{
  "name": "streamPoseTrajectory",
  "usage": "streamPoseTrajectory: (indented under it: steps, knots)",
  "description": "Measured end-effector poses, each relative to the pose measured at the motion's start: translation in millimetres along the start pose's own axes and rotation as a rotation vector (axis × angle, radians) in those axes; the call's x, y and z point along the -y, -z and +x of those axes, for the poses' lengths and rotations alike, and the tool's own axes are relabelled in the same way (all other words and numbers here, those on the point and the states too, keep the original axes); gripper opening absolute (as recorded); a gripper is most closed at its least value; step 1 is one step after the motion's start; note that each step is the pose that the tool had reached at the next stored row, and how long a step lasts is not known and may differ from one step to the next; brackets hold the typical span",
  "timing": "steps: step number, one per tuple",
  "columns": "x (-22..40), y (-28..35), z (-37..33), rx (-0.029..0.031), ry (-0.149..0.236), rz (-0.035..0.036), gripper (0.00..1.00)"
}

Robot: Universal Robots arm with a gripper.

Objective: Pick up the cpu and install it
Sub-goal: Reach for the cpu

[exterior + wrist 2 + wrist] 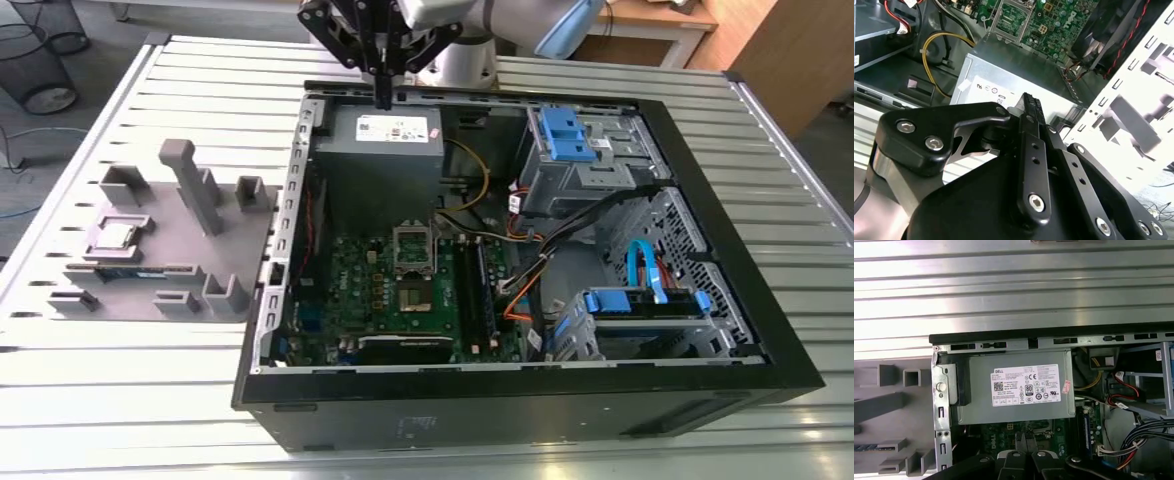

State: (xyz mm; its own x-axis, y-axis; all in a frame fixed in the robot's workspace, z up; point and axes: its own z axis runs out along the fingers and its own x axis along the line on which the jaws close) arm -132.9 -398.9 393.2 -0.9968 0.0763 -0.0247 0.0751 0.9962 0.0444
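The cpu, a small shiny square chip, lies in a pocket of the grey moulded tray at the exterior view's left of the open computer case. My gripper hangs over the far edge of the case, above the grey power supply, well away from the cpu. Its thin black fingers are pressed together with nothing between them. The dark metal-framed socket sits on the green board inside the case, nearer the camera than the gripper.
A long green memory stick lies in the tray beside the cpu. The case holds blue drive cages, bundled cables and the power supply. The case stands on a slatted metal table.
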Motion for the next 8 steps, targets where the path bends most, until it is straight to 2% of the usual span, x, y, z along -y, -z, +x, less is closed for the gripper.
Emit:
streamPoseTrajectory:
  steps: [8]
  knots:
    - [0.8, 0.2, 10.6, 0.0002, 0.000, 0.0001, 0.11]
